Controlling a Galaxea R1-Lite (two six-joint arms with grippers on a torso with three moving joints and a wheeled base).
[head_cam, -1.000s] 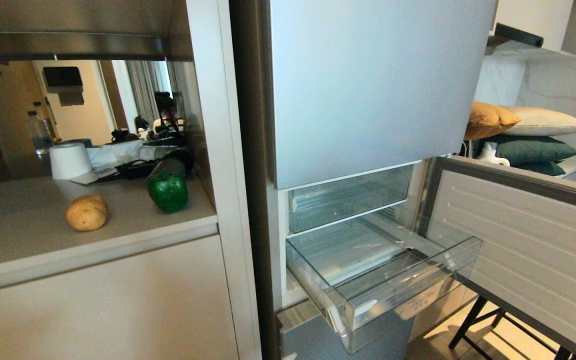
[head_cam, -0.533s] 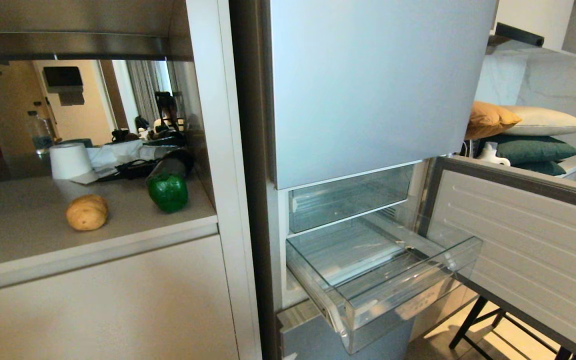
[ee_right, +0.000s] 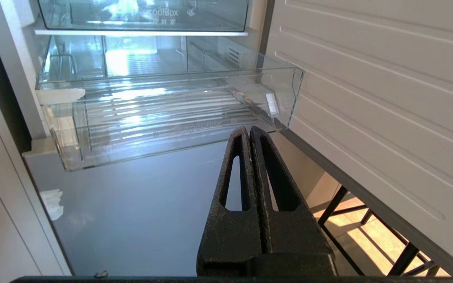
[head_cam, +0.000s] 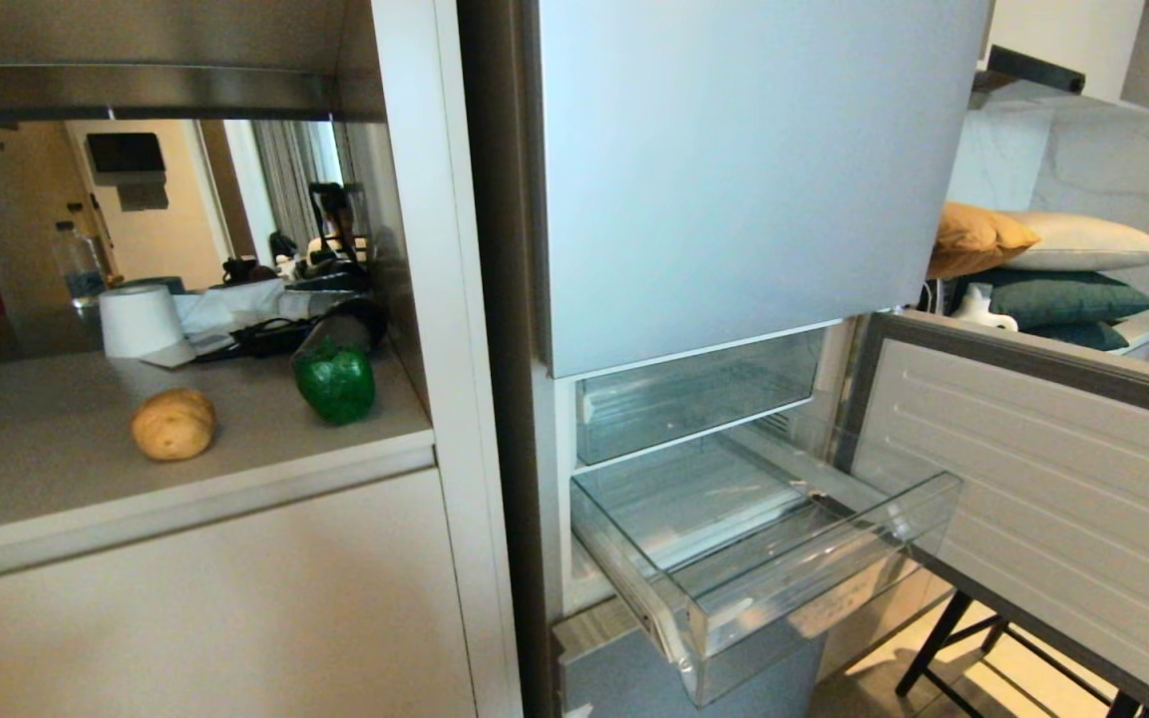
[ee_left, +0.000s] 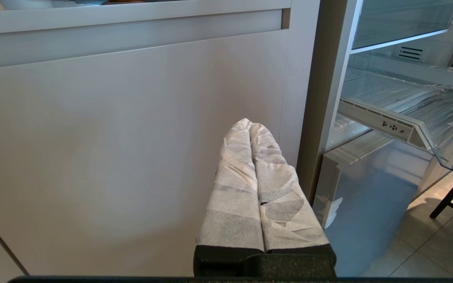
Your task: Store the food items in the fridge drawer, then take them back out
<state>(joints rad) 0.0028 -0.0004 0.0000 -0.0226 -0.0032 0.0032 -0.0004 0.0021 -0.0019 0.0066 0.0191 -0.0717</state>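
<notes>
- Since the potato (head_cam: 173, 424) and the bell pepper (head_cam: 335, 382) both lie on the counter (head_cam: 46, 449) and the fridge drawer (head_cam: 794, 558) stands pulled out and bare, the task is judged to be either at its start or at its end; which one cannot be told.
- If storing is ahead, a reach up to the counter is called for, with fingers spread around one item before it is carried across to the drawer.
- The left gripper (ee_left: 250, 127) is seen low before the cabinet front, its wrapped fingers pressed together on nothing.
- The right gripper (ee_right: 249, 131) is seen below the drawer's front, fingers pressed together, nothing held.
- Neither arm is shown in the head view.
- The drawer's far corner is seen in front of the open fridge door (head_cam: 1063, 479).
</notes>
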